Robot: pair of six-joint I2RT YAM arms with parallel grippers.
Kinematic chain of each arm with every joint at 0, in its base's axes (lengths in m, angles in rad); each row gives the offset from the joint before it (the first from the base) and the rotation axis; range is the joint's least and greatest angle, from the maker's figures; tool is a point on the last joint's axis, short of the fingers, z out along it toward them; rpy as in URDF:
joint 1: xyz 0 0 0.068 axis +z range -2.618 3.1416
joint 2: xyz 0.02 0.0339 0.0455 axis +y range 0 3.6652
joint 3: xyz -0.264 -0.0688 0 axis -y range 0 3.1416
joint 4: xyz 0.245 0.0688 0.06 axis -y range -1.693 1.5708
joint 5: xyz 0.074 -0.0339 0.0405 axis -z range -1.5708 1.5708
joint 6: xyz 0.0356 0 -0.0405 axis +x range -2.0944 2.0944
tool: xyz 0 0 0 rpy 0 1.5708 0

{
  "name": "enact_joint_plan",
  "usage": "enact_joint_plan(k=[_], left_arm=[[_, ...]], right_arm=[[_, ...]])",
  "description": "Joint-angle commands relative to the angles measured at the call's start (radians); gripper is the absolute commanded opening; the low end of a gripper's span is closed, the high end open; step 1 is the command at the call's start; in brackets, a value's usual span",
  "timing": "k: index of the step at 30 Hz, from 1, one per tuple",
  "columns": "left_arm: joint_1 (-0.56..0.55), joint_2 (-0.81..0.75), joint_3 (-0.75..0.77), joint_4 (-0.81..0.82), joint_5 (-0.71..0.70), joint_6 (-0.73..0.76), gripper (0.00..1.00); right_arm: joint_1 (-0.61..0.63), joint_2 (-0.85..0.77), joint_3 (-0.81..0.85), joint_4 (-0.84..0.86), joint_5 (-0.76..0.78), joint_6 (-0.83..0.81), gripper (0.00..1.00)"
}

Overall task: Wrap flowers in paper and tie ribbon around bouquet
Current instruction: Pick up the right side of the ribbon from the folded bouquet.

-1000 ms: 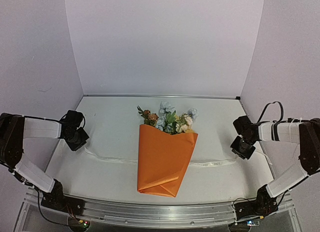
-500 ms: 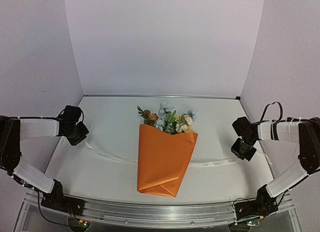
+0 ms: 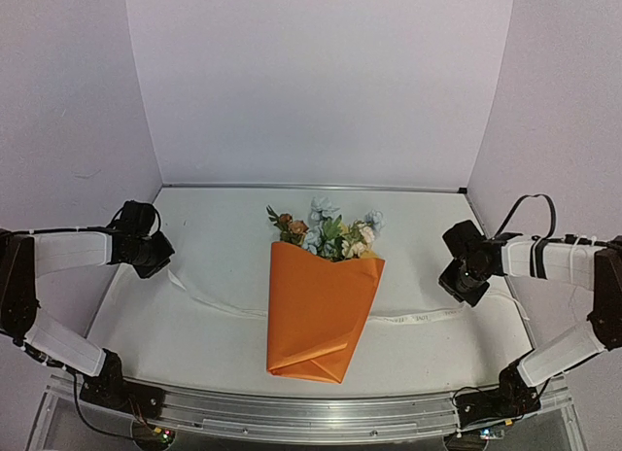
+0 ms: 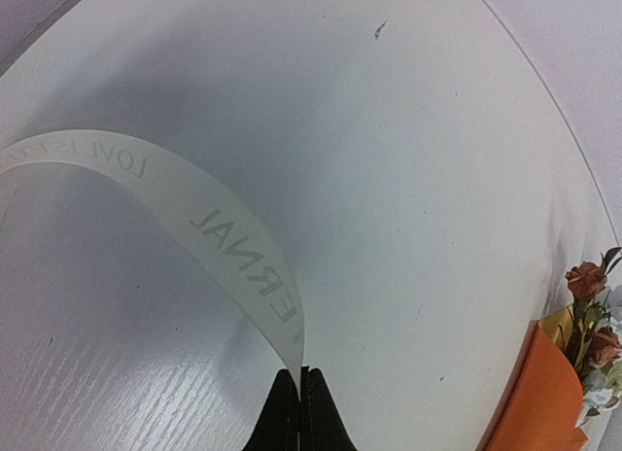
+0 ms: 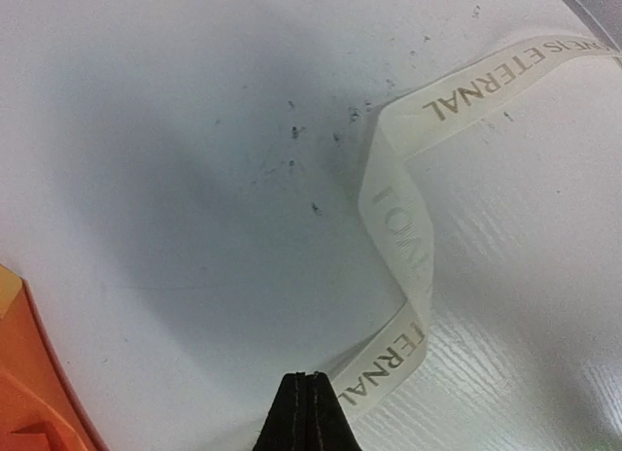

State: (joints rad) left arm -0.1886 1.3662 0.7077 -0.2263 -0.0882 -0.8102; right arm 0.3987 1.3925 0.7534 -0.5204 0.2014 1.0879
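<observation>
The bouquet lies in the middle of the table: an orange paper (image 3: 321, 310) cone with the flowers (image 3: 328, 229) sticking out of its far end. The cream ribbon (image 3: 216, 301) runs under the cone from left to right. My left gripper (image 3: 165, 262) is shut on the ribbon's left end, and in the left wrist view the ribbon (image 4: 228, 242) arcs up into the closed tips of the left gripper (image 4: 301, 371). My right gripper (image 3: 453, 288) is shut on nothing, above the ribbon's right part. There the ribbon (image 5: 398, 227) loops back under the right gripper (image 5: 313, 378).
White walls close in the table (image 3: 224, 227) at the back and on both sides. A metal rail (image 3: 311, 412) runs along the near edge between the arm bases. The cone's edge shows in both wrist views, as the paper (image 4: 539, 402) and the paper (image 5: 29, 393).
My right gripper is shut above the ribbon, not holding it, and has shifted slightly up and left. My left gripper, still shut, has moved back with its end, lifting the ribbon off the table.
</observation>
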Motion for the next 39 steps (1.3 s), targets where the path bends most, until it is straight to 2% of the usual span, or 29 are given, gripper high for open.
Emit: enact_joint_plan(k=[1,3,6,7,10,12,16,23,27,32,34,36,39], left_arm=[[0.006,-0.028,0.060,0.024,0.037,0.019,0.00],[0.006,-0.027,0.070,0.018,0.048,0.022,0.00],[0.006,-0.026,0.074,0.019,0.073,0.021,0.00],[0.006,-0.026,0.075,0.018,0.081,0.020,0.00],[0.006,-0.027,0.081,0.014,0.085,0.025,0.00],[0.007,-0.027,0.084,0.013,0.085,0.028,0.00],[0.006,-0.025,0.078,0.018,0.085,0.023,0.00],[0.006,-0.012,0.080,0.029,0.125,0.009,0.00],[0.006,-0.012,0.079,0.030,0.129,0.011,0.00],[0.006,-0.014,0.073,0.029,0.126,0.015,0.00],[0.006,-0.015,0.073,0.034,0.124,0.014,0.00],[0.007,-0.013,0.071,0.037,0.124,0.016,0.00],[0.006,-0.012,0.072,0.054,0.135,0.027,0.00]], right_arm=[[0.048,0.007,0.002,0.034,0.059,0.097,0.04],[0.047,-0.007,-0.052,0.061,0.096,0.143,0.21],[0.047,-0.023,-0.110,0.083,0.138,0.237,0.56],[0.046,-0.026,-0.125,0.089,0.157,0.268,0.63],[0.047,-0.035,-0.148,0.095,0.224,0.313,0.78],[0.046,-0.048,-0.166,0.100,0.258,0.330,0.80],[0.042,-0.041,-0.161,0.102,0.287,0.339,0.78],[0.033,0.062,-0.117,0.101,0.200,0.397,0.61],[0.033,0.104,-0.176,0.156,0.188,0.455,0.60],[0.033,0.131,-0.179,0.201,0.203,0.450,0.57],[0.032,0.144,-0.162,0.201,0.208,0.436,0.50],[0.029,0.151,-0.142,0.201,0.215,0.411,0.38],[0.026,0.152,-0.120,0.201,0.216,0.373,0.16]])
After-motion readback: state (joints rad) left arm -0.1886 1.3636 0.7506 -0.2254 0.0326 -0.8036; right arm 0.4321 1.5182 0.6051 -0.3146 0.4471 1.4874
